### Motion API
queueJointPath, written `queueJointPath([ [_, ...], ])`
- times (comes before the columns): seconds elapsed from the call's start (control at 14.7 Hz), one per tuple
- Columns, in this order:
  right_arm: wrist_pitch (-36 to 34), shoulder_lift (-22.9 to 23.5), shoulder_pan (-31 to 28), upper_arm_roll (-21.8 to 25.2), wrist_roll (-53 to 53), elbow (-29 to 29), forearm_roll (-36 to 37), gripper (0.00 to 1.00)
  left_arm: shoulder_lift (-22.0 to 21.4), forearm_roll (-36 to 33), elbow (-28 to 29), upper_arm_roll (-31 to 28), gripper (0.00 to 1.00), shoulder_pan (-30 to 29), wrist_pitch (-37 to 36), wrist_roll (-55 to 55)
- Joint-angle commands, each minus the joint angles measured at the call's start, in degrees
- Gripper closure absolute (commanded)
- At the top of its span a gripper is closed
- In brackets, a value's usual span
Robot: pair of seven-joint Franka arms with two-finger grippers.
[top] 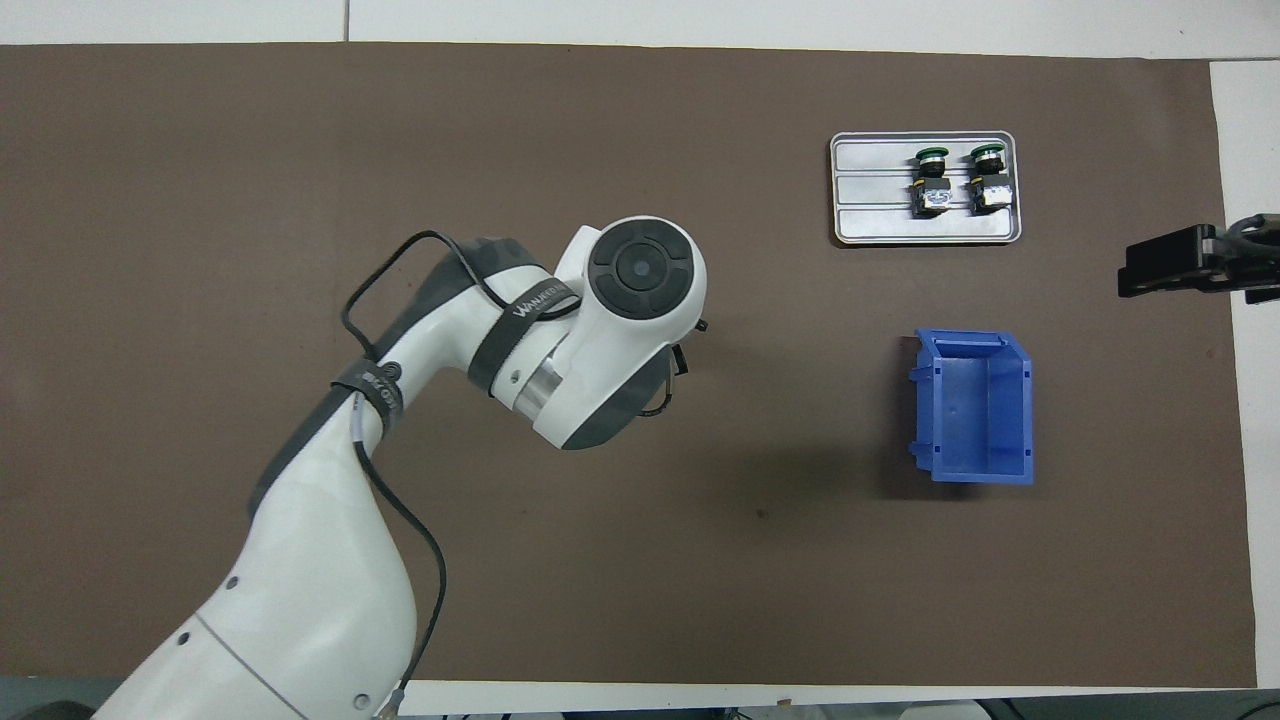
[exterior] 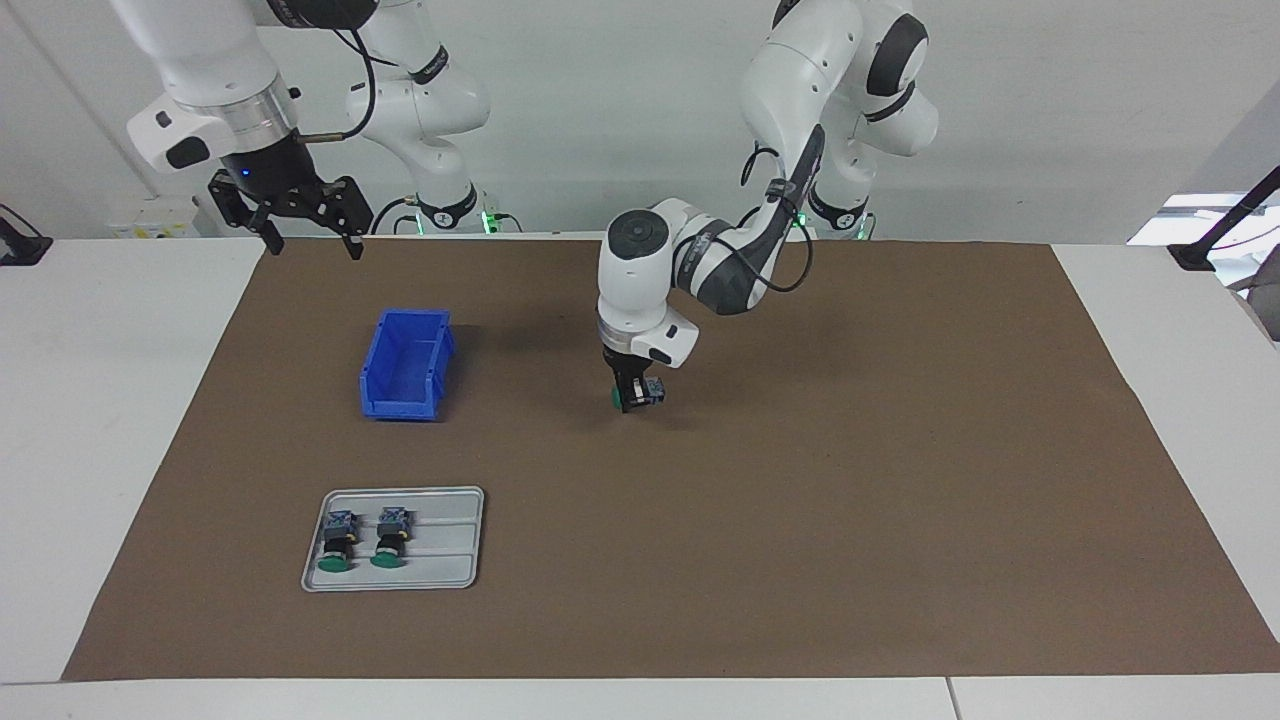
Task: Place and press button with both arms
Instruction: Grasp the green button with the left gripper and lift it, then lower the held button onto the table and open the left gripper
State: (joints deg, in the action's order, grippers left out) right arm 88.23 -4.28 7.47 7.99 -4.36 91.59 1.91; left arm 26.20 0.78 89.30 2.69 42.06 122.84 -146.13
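Your left gripper [exterior: 634, 396] has its fingers closed on the button [exterior: 640, 393], held low over the mat [exterior: 800, 500] beside the bin [exterior: 405, 365]. The button looks light, rigid and smooth, so grip its black body, not the cap. You have three buttons: one held, two on the tray [exterior: 445, 540]. One bin, one tray. Your right gripper [exterior: 305, 215] waits spread open, above the mat's edge past the bin.

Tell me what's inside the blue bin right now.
Nothing shows in the blue bin: the overhead view sees its bare floor. The buttons lie elsewhere, two on the grey tray, one in the left gripper.
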Motion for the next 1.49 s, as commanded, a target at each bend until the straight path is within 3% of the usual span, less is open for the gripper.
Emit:
queueJointPath([
  [0.0,1.4,-1.3,-3.1,-0.2,5.9,1.6,0.5,0.01,-5.4,5.7,2.2,0.2,1.0,-4.1,-0.7,5.8],
  [0.41,1.3,-1.3,-4.3,-0.4,6.1,1.5,0.5,0.01,-5.8,28.8,3.6,0.1,1.0,-9.2,3.5,30.9],
  [0.54,1.5,-0.9,-6.5,-0.9,7.0,1.0,0.4,0.01,-7.2,33.5,7.6,0.2,1.0,-9.7,5.6,34.6],
  [0.75,1.6,-0.6,-9.4,-4.4,9.1,-0.2,0.3,0.01,-9.2,49.6,11.6,0.2,1.0,-12.2,6.0,48.4],
  [1.02,1.2,-0.8,-9.3,-4.4,9.3,0.6,0.2,0.01,-13.3,72.1,23.3,0.2,1.0,-13.9,8.5,68.5],
  [1.22,-0.8,-1.3,-9.1,-4.4,9.4,1.5,0.2,0.01,-10.6,88.0,26.5,0.2,1.0,-14.6,6.9,80.6],
  [1.43,-0.9,-1.3,-9.2,-4.4,9.4,1.5,0.2,0.01,-7.1,95.6,26.5,0.2,1.0,-14.6,5.0,91.7],
])
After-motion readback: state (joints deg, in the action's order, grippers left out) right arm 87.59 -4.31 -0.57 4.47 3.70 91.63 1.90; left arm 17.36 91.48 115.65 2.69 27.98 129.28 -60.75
